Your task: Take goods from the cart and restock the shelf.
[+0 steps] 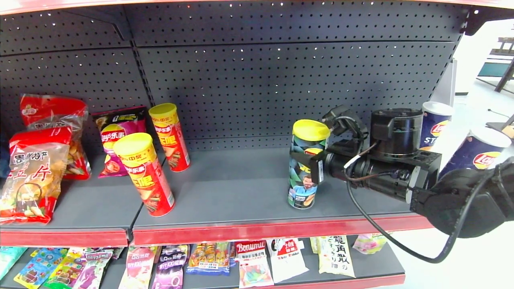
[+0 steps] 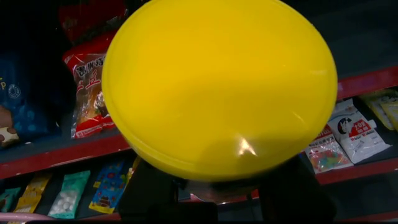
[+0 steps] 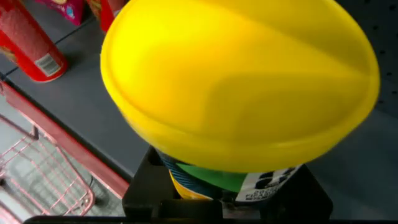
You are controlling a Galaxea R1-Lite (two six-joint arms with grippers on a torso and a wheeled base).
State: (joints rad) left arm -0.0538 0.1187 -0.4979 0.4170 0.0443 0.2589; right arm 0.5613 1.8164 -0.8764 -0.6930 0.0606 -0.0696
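Note:
A chip can with a yellow lid and a green patterned body (image 1: 304, 188) stands upright on the grey shelf board (image 1: 241, 188), right of its middle. My right gripper (image 1: 310, 165) comes in from the right and is shut on the can's mid-body. In the right wrist view the same lid (image 3: 239, 81) looms over the gripper (image 3: 224, 194). In the left wrist view another yellow-lidded can (image 2: 217, 87) sits between the fingers of my left gripper (image 2: 230, 200), which is shut on it, out in front of the shelves.
Two red cans (image 1: 144, 176) (image 1: 169, 136) and snack bags (image 1: 32, 172) fill the shelf's left. Two blue cans (image 1: 435, 124) (image 1: 480, 152) stand behind my right arm. Bare board lies between the red cans and the green one. The pink wire cart (image 3: 43, 174) is below the red lip (image 1: 261, 230).

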